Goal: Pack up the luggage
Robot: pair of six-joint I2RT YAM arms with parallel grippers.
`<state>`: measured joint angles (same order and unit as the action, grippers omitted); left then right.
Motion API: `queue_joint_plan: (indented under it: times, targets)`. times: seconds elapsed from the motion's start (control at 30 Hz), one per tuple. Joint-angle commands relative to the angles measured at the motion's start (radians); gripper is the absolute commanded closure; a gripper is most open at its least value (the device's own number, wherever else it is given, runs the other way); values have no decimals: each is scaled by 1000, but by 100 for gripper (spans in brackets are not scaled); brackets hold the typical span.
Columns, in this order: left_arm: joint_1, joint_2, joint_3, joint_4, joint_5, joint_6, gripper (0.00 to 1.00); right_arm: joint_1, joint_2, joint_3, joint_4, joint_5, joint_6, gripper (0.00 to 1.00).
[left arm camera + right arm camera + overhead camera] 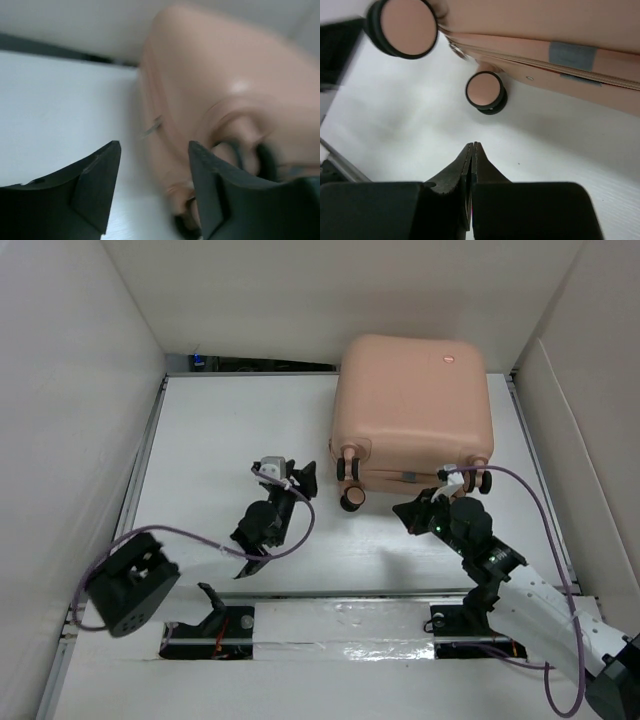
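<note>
We are working at the wheeled edge of the closed peach-pink hard-shell suitcase [410, 410], which is lying flat on the white table [220, 430]. Beside that edge the left gripper [154, 150] is standing part-open and empty, and the right gripper [472, 146] is pinched shut on nothing. We are judging it best to find the seam before prying.

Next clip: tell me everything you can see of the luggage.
The luggage is a peach-pink hard shell with rounded corners, glossy like plastic, with a small red mark on top. It lies flat and looks closed on the white table, far right, its pink, black-rimmed wheels facing the arms. A grey patch sits by the seam. The shut right claw sits just short of it.
</note>
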<state>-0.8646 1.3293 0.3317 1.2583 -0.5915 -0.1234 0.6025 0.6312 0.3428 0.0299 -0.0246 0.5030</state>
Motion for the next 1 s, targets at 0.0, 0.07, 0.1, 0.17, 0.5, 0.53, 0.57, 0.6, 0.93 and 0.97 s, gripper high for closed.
queue_joint_plan:
  times: [0.0, 0.07, 0.1, 0.17, 0.5, 0.53, 0.57, 0.6, 0.93, 0.97]
  targets:
    - [-4, -189, 82, 59, 177, -194, 43, -6, 38, 9, 83, 64, -35, 100]
    - [-4, -241, 142, -142, 267, -212, 19, -17, 64, 1, 111, 77, -31, 99]
    - [15, -274, 168, -202, 307, -226, 12, -17, 71, -1, 128, 69, -29, 97]
    - [50, -288, 252, -363, 432, -239, 1, -27, 87, -1, 137, 60, -27, 85]
    - [87, -28, 650, -967, 622, -167, 1, -37, -34, -22, 15, 138, -21, 33]
    - [87, -19, 656, -985, 624, -159, 1, -50, -51, -24, 1, 156, -26, 31]
    - [87, -9, 679, -1029, 624, -144, 2, -50, -62, -19, -11, 158, -30, 31]
    - [76, 14, 691, -1077, 618, -136, 4, -64, -79, -4, -27, 167, -43, 33]
    - [45, 76, 725, -1105, 552, -110, 11, -87, -101, 326, -277, 490, -214, 65]
    - [45, 100, 742, -1102, 561, -108, 13, -107, -64, 355, -289, 547, -228, 58]
